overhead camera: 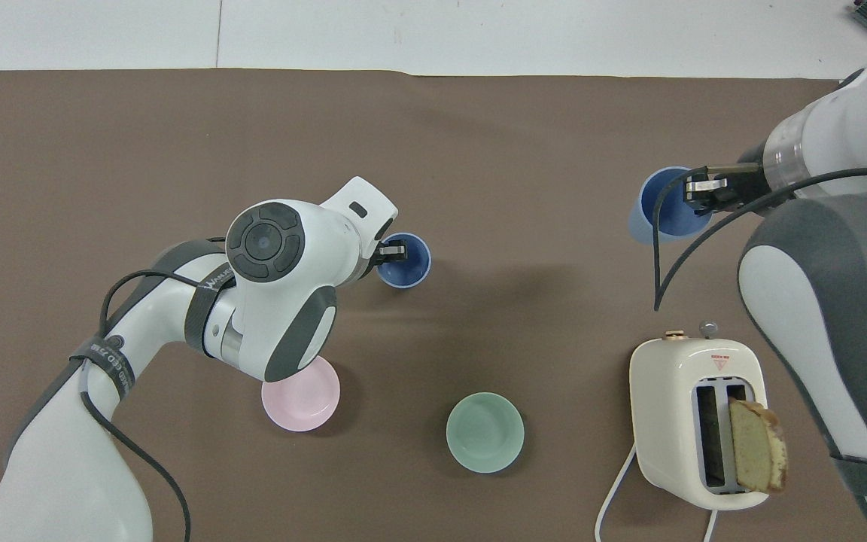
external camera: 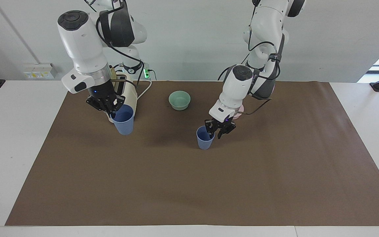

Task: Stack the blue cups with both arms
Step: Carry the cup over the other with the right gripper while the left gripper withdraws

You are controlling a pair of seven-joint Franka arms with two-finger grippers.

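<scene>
One blue cup (external camera: 204, 141) stands upright on the brown mat near the middle; it also shows in the overhead view (overhead camera: 406, 269). My left gripper (external camera: 217, 131) is low at its rim, on the side toward the left arm's end, fingers spread apart astride the rim; it shows in the overhead view (overhead camera: 392, 252) too. My right gripper (external camera: 112, 110) is shut on the rim of the second blue cup (external camera: 123, 123) and holds it, slightly tilted, above the mat next to the toaster. The overhead view shows this gripper (overhead camera: 697, 190) and cup (overhead camera: 655, 214) too.
A cream toaster (external camera: 129, 95) with a bread slice (overhead camera: 757, 444) stands near the right arm's base. A mint-green bowl (external camera: 179, 99) sits nearer to the robots than the standing cup. A pale pink bowl (overhead camera: 300, 391) lies under the left arm. The brown mat (external camera: 189, 191) covers the table.
</scene>
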